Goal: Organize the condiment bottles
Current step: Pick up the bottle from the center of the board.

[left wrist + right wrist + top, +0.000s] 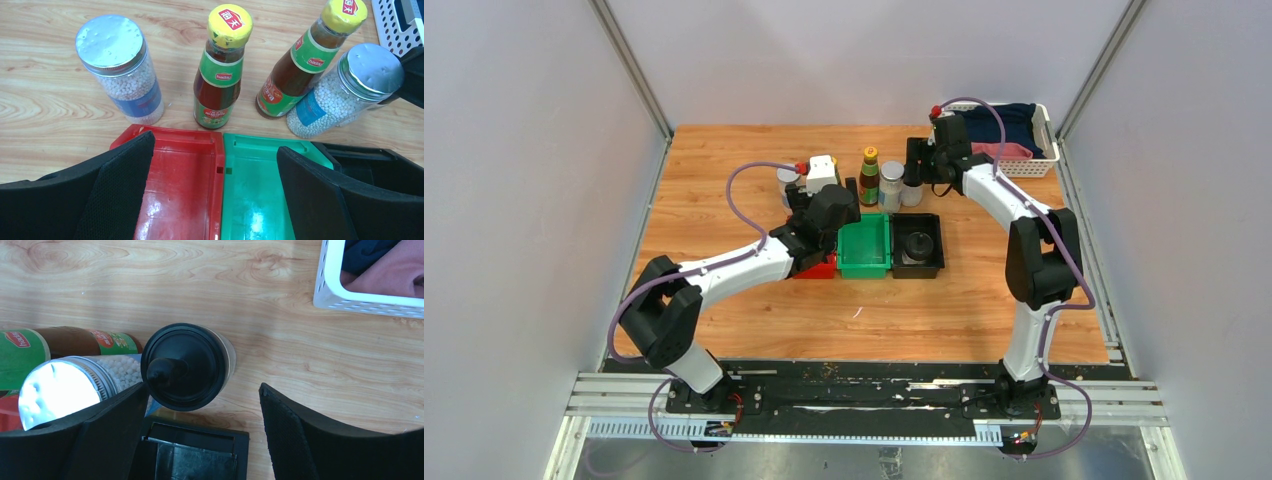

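I see a wood-grain tabletop (724, 310) filling the middle of the overhead frame, boxed in by plain pale grey walls at the left (524, 200), back (864, 60) and right (1194, 200). Slim metal posts (631, 70) rise in both upper corners. A black mounting plate (864, 395) on silver rails (1124, 410) spans the bottom. The light is soft and even.

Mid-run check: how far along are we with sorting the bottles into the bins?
Done: one black-capped bottle appears to sit in the black bin. In hand: the right tool, open, hovers at the second black-capped bottle, not gripping; the left tool is open and empty over the red bin and green bin. Left: both brown bottles and both silver-lidded jars stand on the table.
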{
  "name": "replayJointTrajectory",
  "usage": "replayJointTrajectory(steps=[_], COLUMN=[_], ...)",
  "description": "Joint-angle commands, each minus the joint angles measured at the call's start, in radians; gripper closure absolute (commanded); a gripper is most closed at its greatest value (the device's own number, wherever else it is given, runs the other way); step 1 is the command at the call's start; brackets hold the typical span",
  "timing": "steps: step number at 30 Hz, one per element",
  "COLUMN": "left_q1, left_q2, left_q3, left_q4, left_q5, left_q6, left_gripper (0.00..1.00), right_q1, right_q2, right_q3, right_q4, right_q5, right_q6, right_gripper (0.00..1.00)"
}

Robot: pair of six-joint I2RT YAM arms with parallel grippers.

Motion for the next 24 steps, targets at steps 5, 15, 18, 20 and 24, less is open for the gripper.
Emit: replayJointTrajectory(steps=[5, 15, 18, 20, 24], left_q1=[-0.010, -0.013, -0.016, -0.017, -0.019], left_q2=[0.018, 0.015, 0.012, 0.011, 0.007], left_q3=[0.027, 0.027, 0.026, 0.024, 0.021], left_q4=[0.015, 0.015, 0.014, 0.015, 0.015], left_q5=[-0.013, -0.008, -0.010, -0.011, -0.013], left_q6=[-0.020, -0.023, -0.023, -0.023, -0.022], left_gripper=[0.00, 0.00, 0.00, 0.00, 0.00], right_q1=[-0.010, -0.011, -0.011, -0.009, -0.009], right_q2=[-0.016, -0.046, -0.053, -0.058, -0.066], right_q3=[-0.026, -0.046, -0.057, -0.063, -0.070], right_q4=[-0.034, -0.042, -0.042, -0.042, -0.042], right_q5=[-0.010, -0.015, -0.019, -0.021, -0.021], right_q6=[-0.001, -0.001, 0.002, 0.002, 0.004], right_gripper=[0.15, 0.16, 0.16, 0.16, 0.16])
